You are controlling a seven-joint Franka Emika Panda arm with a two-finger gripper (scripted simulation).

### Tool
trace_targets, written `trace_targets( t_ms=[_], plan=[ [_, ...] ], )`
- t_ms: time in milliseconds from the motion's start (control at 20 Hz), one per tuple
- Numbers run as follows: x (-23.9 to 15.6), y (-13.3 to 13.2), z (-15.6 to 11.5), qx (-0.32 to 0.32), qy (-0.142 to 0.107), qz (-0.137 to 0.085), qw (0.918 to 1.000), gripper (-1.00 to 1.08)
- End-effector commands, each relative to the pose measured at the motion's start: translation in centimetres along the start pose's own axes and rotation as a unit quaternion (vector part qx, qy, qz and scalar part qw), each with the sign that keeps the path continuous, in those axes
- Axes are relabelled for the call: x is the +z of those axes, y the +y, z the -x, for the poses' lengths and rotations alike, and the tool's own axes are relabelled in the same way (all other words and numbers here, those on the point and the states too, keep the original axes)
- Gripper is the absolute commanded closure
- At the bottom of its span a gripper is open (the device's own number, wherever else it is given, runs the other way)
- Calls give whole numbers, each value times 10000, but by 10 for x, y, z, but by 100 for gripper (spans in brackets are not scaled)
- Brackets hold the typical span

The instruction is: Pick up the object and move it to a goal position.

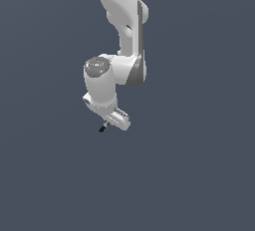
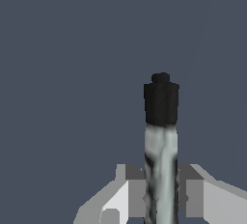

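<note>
The jaws are closed on the rod, apparently near its grey shaft; carry it slowly, keeping the grip firm so it cannot slip.

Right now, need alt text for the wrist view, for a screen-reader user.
A thin light-grey rod with a black end stands clamped between the two fingers of the gripper, its black end pointing away from the camera. Behind it is only a plain dark blue-grey background.
</note>
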State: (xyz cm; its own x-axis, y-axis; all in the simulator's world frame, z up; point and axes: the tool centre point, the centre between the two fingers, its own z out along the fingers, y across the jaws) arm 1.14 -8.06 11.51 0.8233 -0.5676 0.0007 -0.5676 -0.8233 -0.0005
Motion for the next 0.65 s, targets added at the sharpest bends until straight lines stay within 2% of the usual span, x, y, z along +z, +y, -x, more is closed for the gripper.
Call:
trace_targets(
  t_ms=[0,300,600],
  plan=[
    [-14,13,-11,-8,-5,1,10000,108],
    [-32,28,-27,-10,-4,2,10000,108],
    [-32,28,-29,-10,-4,2,10000,108]
  ],
)
